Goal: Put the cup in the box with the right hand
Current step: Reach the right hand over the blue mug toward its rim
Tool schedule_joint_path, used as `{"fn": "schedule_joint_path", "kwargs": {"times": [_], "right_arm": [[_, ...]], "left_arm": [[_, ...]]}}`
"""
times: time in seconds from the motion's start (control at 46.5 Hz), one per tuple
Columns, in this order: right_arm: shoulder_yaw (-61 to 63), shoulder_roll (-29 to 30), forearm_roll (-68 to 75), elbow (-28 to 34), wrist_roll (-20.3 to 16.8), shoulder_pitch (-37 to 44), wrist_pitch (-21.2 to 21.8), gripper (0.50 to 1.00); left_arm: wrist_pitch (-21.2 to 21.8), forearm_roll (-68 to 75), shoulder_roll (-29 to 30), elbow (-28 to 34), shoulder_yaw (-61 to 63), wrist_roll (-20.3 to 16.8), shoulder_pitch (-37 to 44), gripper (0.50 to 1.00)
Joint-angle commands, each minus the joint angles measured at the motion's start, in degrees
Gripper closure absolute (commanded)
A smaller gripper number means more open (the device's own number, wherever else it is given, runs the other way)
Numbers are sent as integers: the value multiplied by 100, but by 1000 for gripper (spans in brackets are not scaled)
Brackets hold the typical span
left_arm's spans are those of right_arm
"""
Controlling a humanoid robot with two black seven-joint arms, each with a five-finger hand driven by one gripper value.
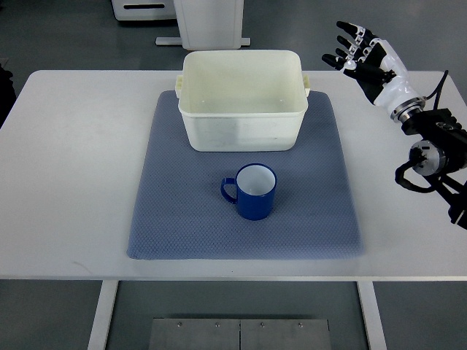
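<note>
Blue cup (255, 191): glossy, cylindrical, white inside, handle pointing left. Stands upright on the blue-grey textured mat (175, 219), just near of the box (243, 102). Box is cream plastic, rectangular, rounded corners, small side lugs, sits on the mat's far half. Mat lies on a white table (66, 160); grey floor beyond, white equipment base at far edge. Right hand (363, 60) hovers far right, off the mat, fingers spread, holding nothing. Bare tabletop left and right of the mat.
</note>
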Motion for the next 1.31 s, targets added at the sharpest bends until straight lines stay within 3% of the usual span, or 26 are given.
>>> {"fn": "schedule_joint_path", "kwargs": {"times": [0.0, 0.537, 0.838, 1.289], "right_arm": [[-14, -147, -67, 516, 4, 38, -3, 500], [-585, -305, -1877, 2301, 66, 46, 586, 500], [-1174, -305, -2502, 2293, 189, 99, 701, 502], [-1472, -226, -2660, 1783, 206, 38, 683, 505]], "left_arm": [[0, 0, 0, 1, 1, 1, 4, 500], [0, 0, 0, 1, 1, 1, 4, 500], [0, 0, 0, 1, 1, 1, 4, 500], [0, 0, 0, 1, 1, 1, 4, 500]]}}
